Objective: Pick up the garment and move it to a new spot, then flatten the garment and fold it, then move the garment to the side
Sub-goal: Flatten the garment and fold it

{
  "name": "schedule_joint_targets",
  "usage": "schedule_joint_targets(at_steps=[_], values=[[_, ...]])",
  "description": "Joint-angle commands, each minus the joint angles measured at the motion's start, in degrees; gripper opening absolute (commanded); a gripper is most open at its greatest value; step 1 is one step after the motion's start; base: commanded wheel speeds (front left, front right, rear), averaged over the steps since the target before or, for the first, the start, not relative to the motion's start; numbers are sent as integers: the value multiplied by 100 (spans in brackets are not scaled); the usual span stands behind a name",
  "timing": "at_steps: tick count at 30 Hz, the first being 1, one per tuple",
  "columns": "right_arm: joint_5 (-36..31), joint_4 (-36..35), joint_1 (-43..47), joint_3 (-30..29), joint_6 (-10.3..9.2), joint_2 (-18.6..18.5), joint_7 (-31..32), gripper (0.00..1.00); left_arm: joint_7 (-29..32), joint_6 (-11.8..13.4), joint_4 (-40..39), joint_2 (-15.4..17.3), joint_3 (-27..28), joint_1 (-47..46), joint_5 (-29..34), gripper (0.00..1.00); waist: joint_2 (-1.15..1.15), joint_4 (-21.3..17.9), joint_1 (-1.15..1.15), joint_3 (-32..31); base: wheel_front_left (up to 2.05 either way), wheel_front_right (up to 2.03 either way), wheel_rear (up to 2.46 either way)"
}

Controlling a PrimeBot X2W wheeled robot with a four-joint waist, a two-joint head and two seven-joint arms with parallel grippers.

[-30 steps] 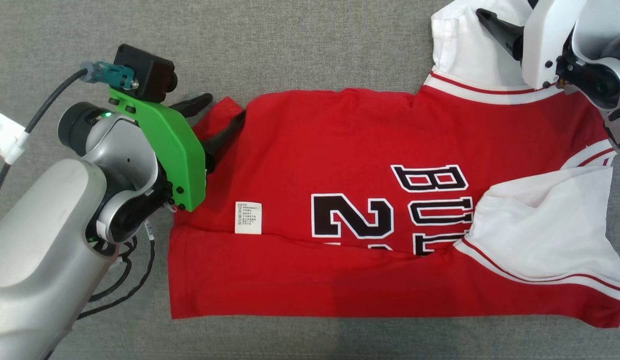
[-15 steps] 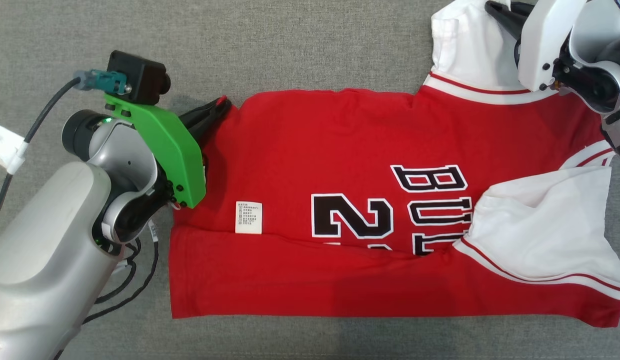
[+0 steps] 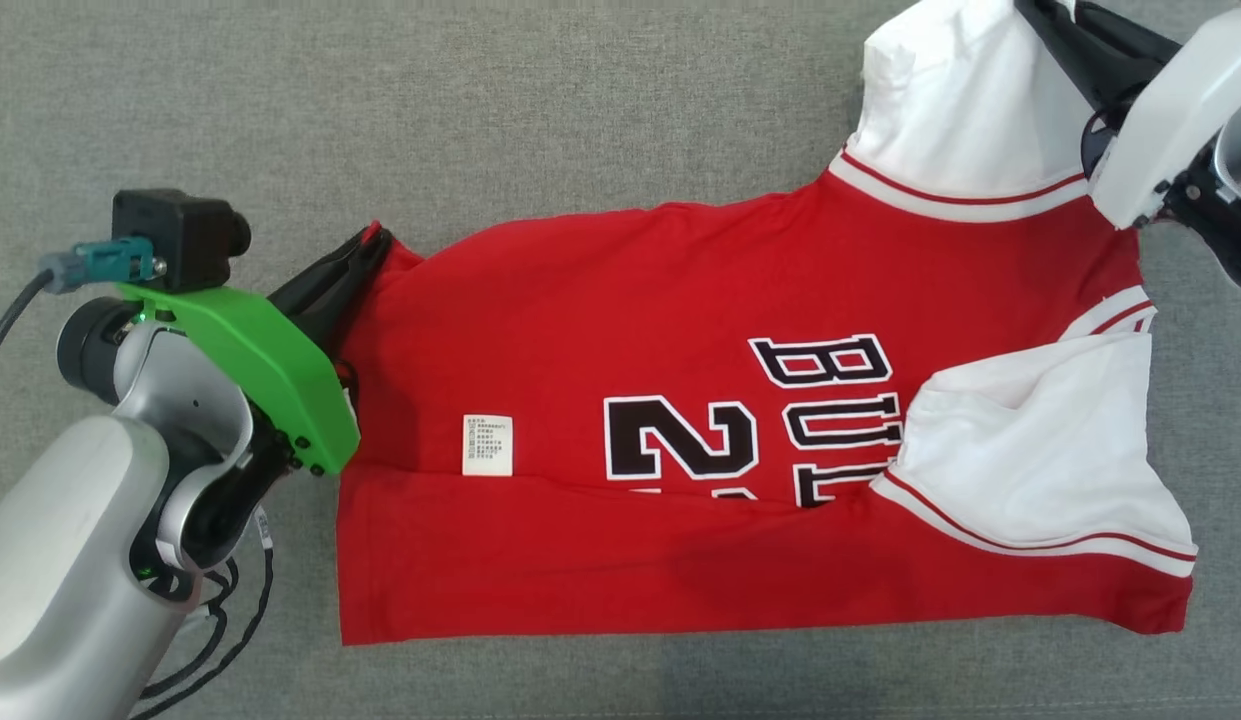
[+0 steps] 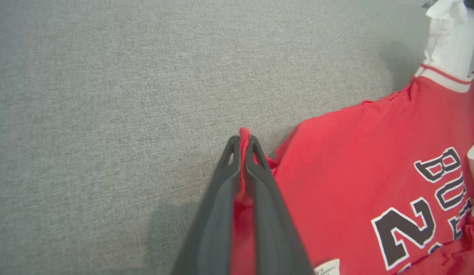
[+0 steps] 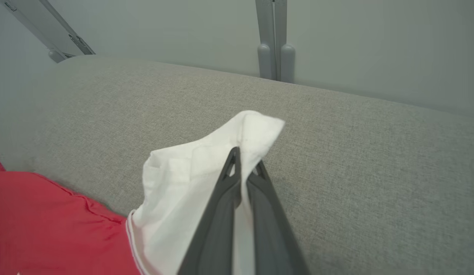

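A green bracket point(image 3: 250, 350), black camera box point(image 3: 175, 240), teal connector point(image 3: 105, 265) and black cable point(image 3: 10, 315) are being shown on the silver-grey left forearm point(image 3: 70, 570); the left gripper point(image 3: 372, 240) is being shown dark, the right wrist shell point(image 3: 1170, 110) white.

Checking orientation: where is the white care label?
Head view: the care label sits on the red jersey, left of centre, just left of the printed 2.

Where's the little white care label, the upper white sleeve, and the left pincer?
care label point(image 3: 487, 445), head view, its middle.
upper white sleeve point(image 3: 940, 110), head view, its middle.
left pincer point(image 4: 243, 142), left wrist view, between its fingertips.
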Motion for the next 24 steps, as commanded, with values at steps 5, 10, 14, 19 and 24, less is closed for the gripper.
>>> schedule_joint_targets(at_steps=[5, 10, 14, 19, 24], values=[[258, -668, 803, -175, -6, -313, -492, 0, -389, 251, -353, 179, 167, 586, 0, 0, 0, -141, 0, -471, 0, 0, 0], [461, -1438, 2057, -609, -6, -674, -760, 0, -669, 459, -823, 399, 243, 1319, -1, 0, 0, -231, 0, -796, 0, 0, 0], [526, -2029, 3312, -1060, -5, -780, -838, 0, -903, 702, -1247, 559, 289, 2062, -82, 0, 0, -391, 0, -923, 0, 0, 0], [411, -2564, 4776, -1361, -3, -456, -750, 0, -1258, 989, -1655, 533, 349, 2921, -248, 0, 0, -563, 0, -989, 0, 0, 0], [119, -2619, 5461, -1531, -4, -45, -757, 0, -1590, 1106, -1637, 471, 389, 3356, -214, 0, 0, -641, 0, -990, 0, 0, 0]])
